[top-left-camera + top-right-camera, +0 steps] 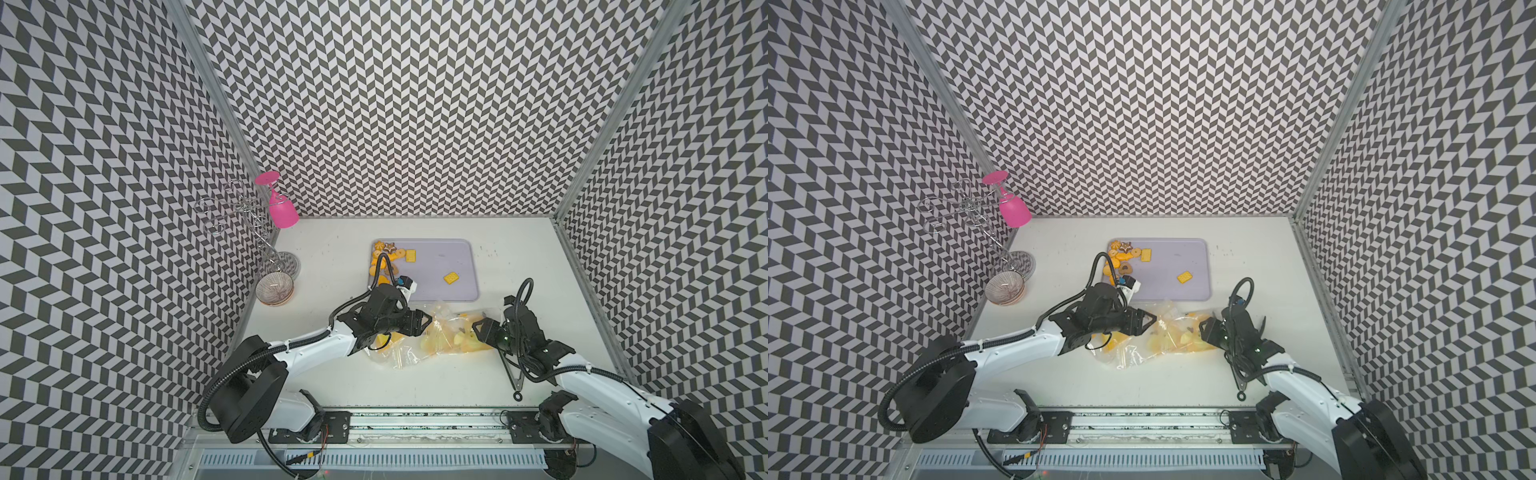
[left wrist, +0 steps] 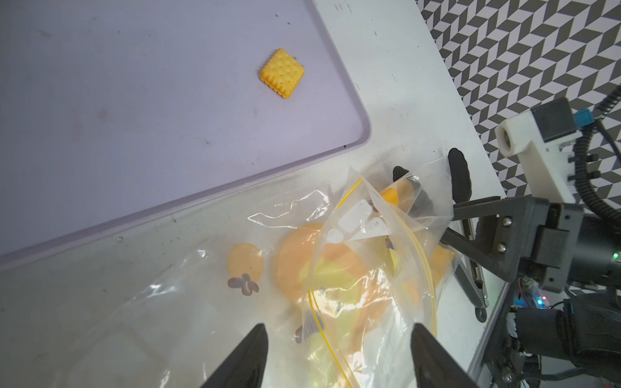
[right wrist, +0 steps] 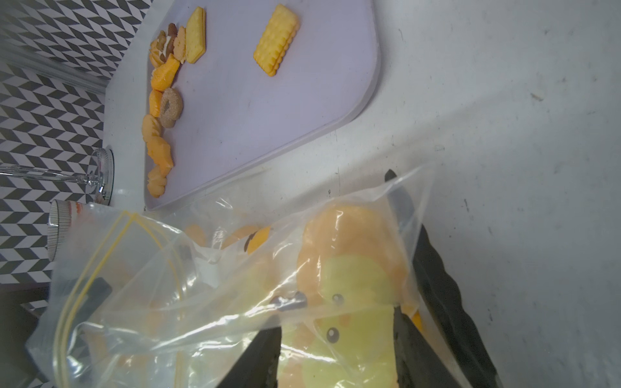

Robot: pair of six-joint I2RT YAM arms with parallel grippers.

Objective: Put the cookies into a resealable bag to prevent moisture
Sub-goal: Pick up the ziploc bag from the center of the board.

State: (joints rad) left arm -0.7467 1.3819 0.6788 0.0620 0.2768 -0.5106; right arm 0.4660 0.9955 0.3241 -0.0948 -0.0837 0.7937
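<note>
Several orange-yellow cookies (image 1: 386, 257) (image 3: 164, 100) lie bunched at the left end of a lavender tray (image 1: 440, 257) (image 2: 134, 100). One square cracker (image 1: 451, 277) (image 2: 282, 73) sits alone toward the tray's right. In front of the tray lies a crumpled clear resealable bag (image 1: 449, 336) (image 2: 336, 268) (image 3: 235, 285) with chick prints and a yellow zip line. My left gripper (image 1: 430, 322) (image 2: 339, 356) is at its left end, open, fingers wide over the film. My right gripper (image 1: 478, 328) (image 3: 337, 356) faces it from the right, jaws apart with bag film between them.
More clear bags (image 1: 395, 353) lie under my left wrist. Black tongs (image 1: 513, 374) rest on the table beneath my right arm. At the back left stand a wire rack (image 1: 245, 208) with a hanging pink goblet (image 1: 280, 203) and a patterned bowl (image 1: 274, 287). Patterned walls enclose three sides.
</note>
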